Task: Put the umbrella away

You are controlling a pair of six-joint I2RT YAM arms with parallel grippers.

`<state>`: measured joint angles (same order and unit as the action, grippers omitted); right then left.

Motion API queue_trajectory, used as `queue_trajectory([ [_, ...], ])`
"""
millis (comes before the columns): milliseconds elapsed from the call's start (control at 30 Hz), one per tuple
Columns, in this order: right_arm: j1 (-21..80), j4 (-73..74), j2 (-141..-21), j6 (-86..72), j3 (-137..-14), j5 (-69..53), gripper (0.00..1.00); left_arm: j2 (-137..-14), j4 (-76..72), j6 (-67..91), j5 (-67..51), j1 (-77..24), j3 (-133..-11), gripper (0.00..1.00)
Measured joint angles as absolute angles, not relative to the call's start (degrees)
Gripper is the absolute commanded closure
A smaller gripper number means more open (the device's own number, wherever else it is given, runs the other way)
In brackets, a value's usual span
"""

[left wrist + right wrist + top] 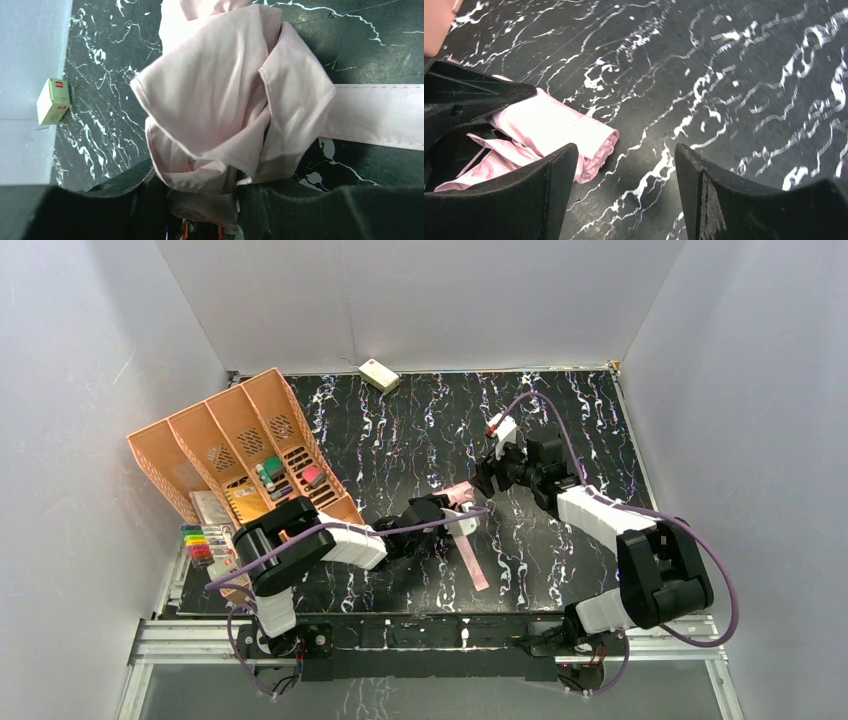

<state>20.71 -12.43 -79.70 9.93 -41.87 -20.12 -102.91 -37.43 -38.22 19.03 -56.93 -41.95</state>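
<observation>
The umbrella (pixel 459 496) is a bunched pink bundle on the black marble table near the middle. Its pink strap (pixel 472 558) trails toward the front edge. My left gripper (pixel 437 511) is shut on the umbrella's pink fabric (pixel 225 110), which fills the left wrist view, with the strap (pixel 375 115) lying flat to the right. My right gripper (pixel 487 478) is open and empty just right of the bundle. In the right wrist view the pink fabric (pixel 549 127) lies beside its left finger (pixel 524 195), and bare table shows between the fingers.
An orange slotted organizer (pixel 235 445) with small items stands at the left. A small cream box (pixel 379 375) lies at the back edge and shows in the left wrist view (pixel 53 101). A rack of coloured markers (pixel 201 543) sits at front left. White walls enclose the table.
</observation>
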Motion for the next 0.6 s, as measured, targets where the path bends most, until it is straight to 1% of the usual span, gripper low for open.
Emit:
queue_trajectory([
  [67,20.29,-13.89,-81.23,14.20,-41.91,-24.53,0.21,-103.48,-39.13,-39.40,20.93,-57.98,-41.32,1.00],
  [133,20.03,-12.12,-83.29,18.37,-43.66,-28.47,0.20,-104.25,-40.86,-40.62,22.79,-58.87,-40.88,1.00],
  [400,19.57,11.33,-97.03,37.04,-65.19,-44.56,0.19,-109.06,-49.12,-47.18,31.09,-62.78,-40.03,1.00],
  [600,19.55,27.27,-104.49,46.28,-75.35,-49.65,0.17,-110.52,-52.40,-49.60,32.80,-63.61,-39.46,1.00],
])
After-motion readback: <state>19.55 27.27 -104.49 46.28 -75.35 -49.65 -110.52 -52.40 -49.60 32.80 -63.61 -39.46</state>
